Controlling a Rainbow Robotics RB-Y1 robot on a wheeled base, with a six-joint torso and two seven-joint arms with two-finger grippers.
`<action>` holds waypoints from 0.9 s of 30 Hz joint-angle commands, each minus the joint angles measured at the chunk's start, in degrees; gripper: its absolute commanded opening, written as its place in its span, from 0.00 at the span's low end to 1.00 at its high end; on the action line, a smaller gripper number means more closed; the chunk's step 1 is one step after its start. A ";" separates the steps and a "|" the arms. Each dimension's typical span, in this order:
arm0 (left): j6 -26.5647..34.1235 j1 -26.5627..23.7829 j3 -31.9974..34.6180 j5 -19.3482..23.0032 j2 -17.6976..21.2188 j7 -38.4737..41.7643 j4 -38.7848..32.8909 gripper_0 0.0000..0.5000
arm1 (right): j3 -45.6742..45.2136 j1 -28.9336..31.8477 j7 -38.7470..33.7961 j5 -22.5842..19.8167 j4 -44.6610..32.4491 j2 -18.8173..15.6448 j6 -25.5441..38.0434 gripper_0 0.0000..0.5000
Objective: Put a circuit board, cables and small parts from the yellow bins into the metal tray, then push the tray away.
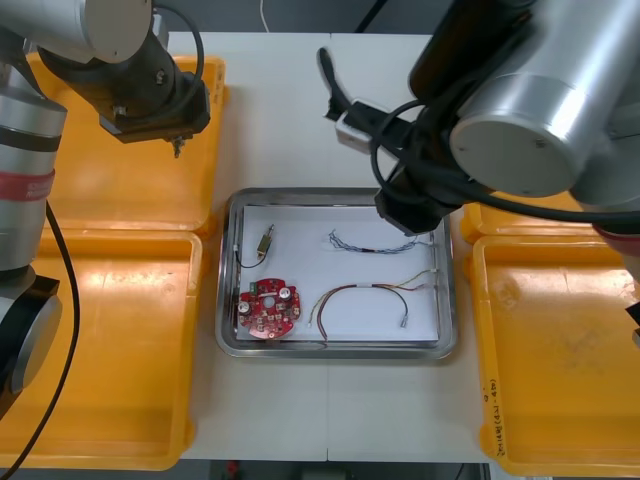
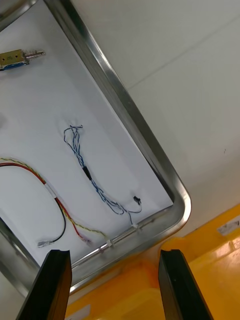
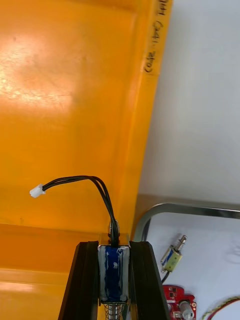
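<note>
Metal tray [image 1: 338, 349], white inside, lies between the yellow bins [image 1: 110, 330] and holds a round red circuit board [image 1: 268, 309] at its near left corner, a small metal part [image 1: 266, 240] just beyond it, and a blue and white cable [image 1: 375, 243] and a red and yellow cable [image 1: 365, 293] toward the right. The left gripper [image 3: 114, 247] hovers over the far left bin [image 1: 130, 190], clamped on a blue-bodied metal part [image 3: 114, 272] whose black cable [image 3: 95, 182] arches to a white plug. The right gripper [image 2: 115, 260] hangs above the tray's far right corner, fingers wide apart, holding nothing
</note>
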 commanded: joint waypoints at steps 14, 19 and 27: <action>0.40 1.85 -9.91 1.27 -5.80 7.94 -3.77 0.00 | -22.77 15.71 -14.95 -7.41 -7.70 -11.42 0.17 1.00; 0.09 3.87 -13.78 -1.01 -7.38 8.55 -3.69 0.00 | -27.78 19.41 -17.85 -7.33 -7.62 -12.48 0.17 1.00; -4.21 5.02 -18.70 -1.36 -9.22 9.78 -2.46 0.00 | -36.83 26.53 -18.55 -6.89 -7.70 -13.44 0.17 1.00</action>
